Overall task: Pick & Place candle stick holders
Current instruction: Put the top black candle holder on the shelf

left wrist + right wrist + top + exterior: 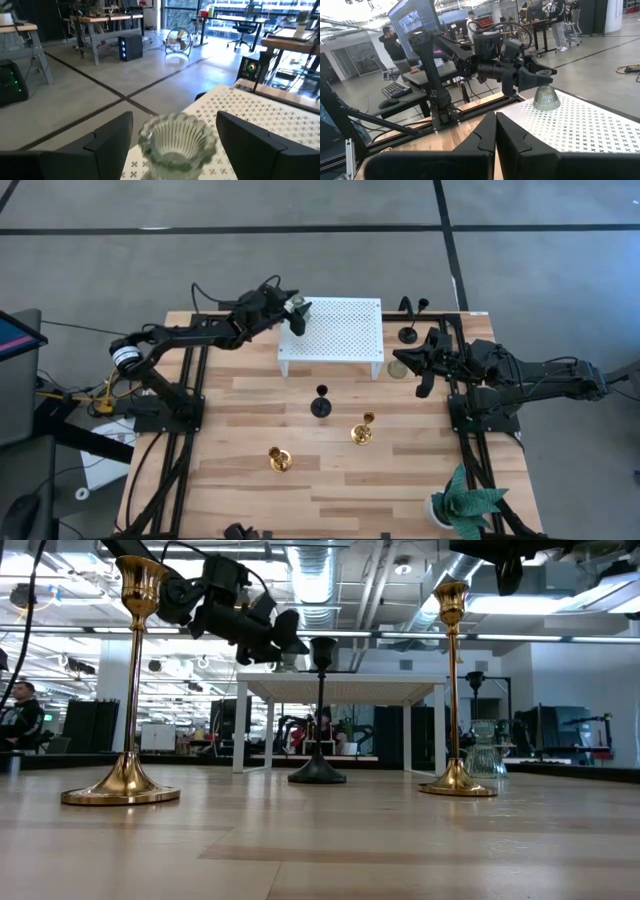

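Note:
A pale green glass holder (176, 142) stands on the far left corner of the white perforated stand (335, 330); it also shows in the right wrist view (546, 97). My left gripper (297, 307) is open, its fingers on either side of the holder's rim. My right gripper (410, 360) is shut and empty, just right of the stand, next to a second glass holder (398, 368) on the table. Two gold holders (363, 430) (279, 460) and a black one (320, 406) stand upright mid-table. Another black one (408, 333) stands at the far right. My left gripper has one finger (107, 142) on each side of the glass holder's rim (150, 131), coming level from the table's left. A thin gap shows at one finger; I cannot tell whether the other finger (250, 142) touches the rim. The holder stands upright on the stand.
A green cloth in a white container (463, 505) stands at the near right corner. The stand is a low table on legs (340, 690). Bare wood lies at the near left of the table (200, 470).

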